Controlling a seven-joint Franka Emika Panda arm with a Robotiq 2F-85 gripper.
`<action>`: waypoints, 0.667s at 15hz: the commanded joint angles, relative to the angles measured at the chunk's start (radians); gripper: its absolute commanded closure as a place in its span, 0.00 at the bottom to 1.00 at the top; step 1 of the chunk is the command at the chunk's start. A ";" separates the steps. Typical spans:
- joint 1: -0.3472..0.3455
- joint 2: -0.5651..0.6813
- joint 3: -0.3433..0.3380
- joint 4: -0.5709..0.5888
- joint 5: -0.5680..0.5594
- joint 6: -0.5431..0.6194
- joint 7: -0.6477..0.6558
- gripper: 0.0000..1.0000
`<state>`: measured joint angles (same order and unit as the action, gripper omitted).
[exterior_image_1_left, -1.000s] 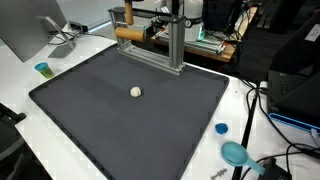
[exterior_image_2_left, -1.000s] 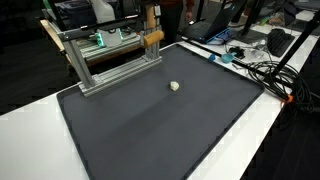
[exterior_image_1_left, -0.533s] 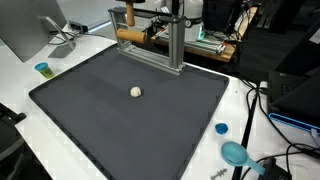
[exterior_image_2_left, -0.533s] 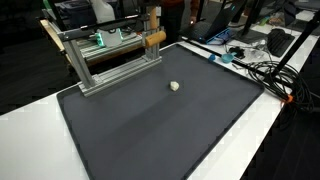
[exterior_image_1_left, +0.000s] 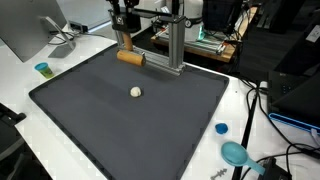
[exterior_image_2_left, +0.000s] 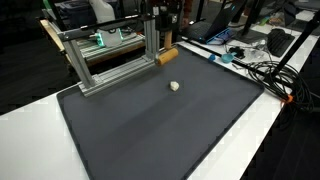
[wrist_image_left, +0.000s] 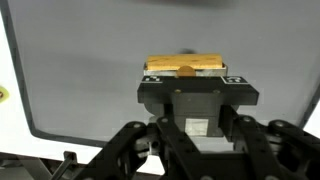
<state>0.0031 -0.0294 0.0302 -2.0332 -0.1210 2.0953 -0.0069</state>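
The gripper (exterior_image_1_left: 126, 47) pinches an upright wooden handle, with a level cylinder at its lower end. It sits high over the dark mat (exterior_image_1_left: 120, 125), just beside the aluminium frame (exterior_image_1_left: 173, 45). A small ball (exterior_image_1_left: 135, 91) lies well apart.

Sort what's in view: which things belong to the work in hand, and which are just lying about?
In hand: gripper; wooden handle at its fingertips, with the cylinder below; dark mat beneath it; white ball, apart on the mat.
Lying about: metal frame; teal cup; blue cap; teal scoop; cables.
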 joint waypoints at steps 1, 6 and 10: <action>0.005 0.027 -0.005 0.023 0.000 -0.008 0.000 0.53; 0.005 0.048 -0.005 0.055 0.000 -0.026 0.000 0.78; -0.010 0.032 -0.023 0.012 0.046 0.074 0.024 0.78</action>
<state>0.0018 0.0228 0.0232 -1.9909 -0.1168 2.1017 0.0138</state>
